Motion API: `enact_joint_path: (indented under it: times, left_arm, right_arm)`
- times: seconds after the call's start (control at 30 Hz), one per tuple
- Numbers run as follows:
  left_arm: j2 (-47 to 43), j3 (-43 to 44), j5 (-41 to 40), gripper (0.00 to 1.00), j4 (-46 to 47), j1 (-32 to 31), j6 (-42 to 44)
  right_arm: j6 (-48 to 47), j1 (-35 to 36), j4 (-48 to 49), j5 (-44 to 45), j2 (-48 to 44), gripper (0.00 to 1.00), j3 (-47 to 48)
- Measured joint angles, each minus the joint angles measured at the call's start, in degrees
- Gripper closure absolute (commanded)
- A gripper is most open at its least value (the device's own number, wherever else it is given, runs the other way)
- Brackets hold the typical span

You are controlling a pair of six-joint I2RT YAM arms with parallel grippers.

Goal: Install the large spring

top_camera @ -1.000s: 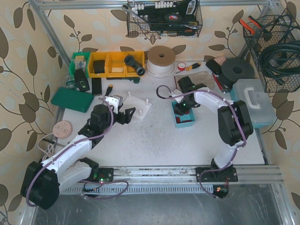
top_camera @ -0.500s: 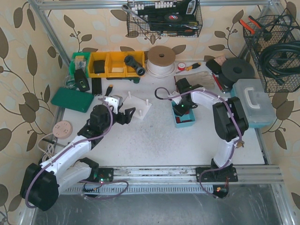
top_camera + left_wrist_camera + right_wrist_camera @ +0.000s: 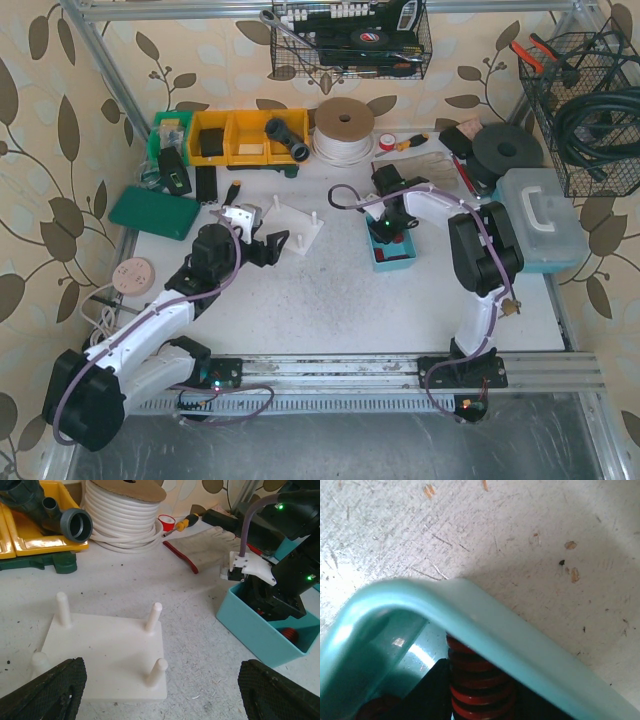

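Observation:
A white peg board (image 3: pixel 297 227) with several upright pegs lies on the table; it also shows in the left wrist view (image 3: pixel 105 660). My left gripper (image 3: pixel 268 246) is open and empty, its fingers (image 3: pixel 50 690) spread wide at the board's near edge. My right gripper (image 3: pixel 392 232) reaches down into a teal bin (image 3: pixel 392 264). In the right wrist view its black fingers (image 3: pixel 427 690) flank a thick red coil spring (image 3: pixel 480 685) behind the bin's rim (image 3: pixel 470 605) and appear closed on it. A red spring also shows in the bin in the left wrist view (image 3: pixel 289 634).
Yellow bins (image 3: pixel 235 138) with a grey pipe fitting, a white cable reel (image 3: pixel 345 128), a screwdriver (image 3: pixel 405 142) and a green case (image 3: pixel 157 213) stand along the back. A grey toolbox (image 3: pixel 540 215) sits at the right. A second red part (image 3: pixel 375 710) lies in the bin.
My right arm has swung its elbow leftward and the wrist has shifted slightly back over the teal bin. My left arm has not moved.

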Motion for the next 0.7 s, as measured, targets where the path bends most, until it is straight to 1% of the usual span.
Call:
enact_joint_path:
  times: [0.23,0.43,0.53,0.6,0.7]
  left_arm:
    - [-0.6,0.0,-0.7,0.14,-0.2,0.0,0.6]
    - [-0.3,0.0,-1.1,0.14,-0.2,0.0,0.7]
    - [0.3,0.0,-1.0,0.13,-0.2,-0.2,0.7]
    - [0.7,0.0,-0.7,0.11,-0.2,-0.3,0.8]
    - [1.9,0.0,1.1,0.11,-0.1,-0.4,0.9]
  right_arm:
    - [-0.1,0.0,-0.8,0.3,0.1,0.86,0.5]
    - [-0.1,0.0,-1.9,-0.3,-0.8,0.89,1.2]
    - [0.1,-0.1,-2.3,-1.1,-3.1,0.91,1.2]
    - [0.3,0.0,-2.5,-1.4,-4.6,0.91,1.4]
    - [1.0,0.0,-2.7,-1.6,-6.6,0.92,1.4]
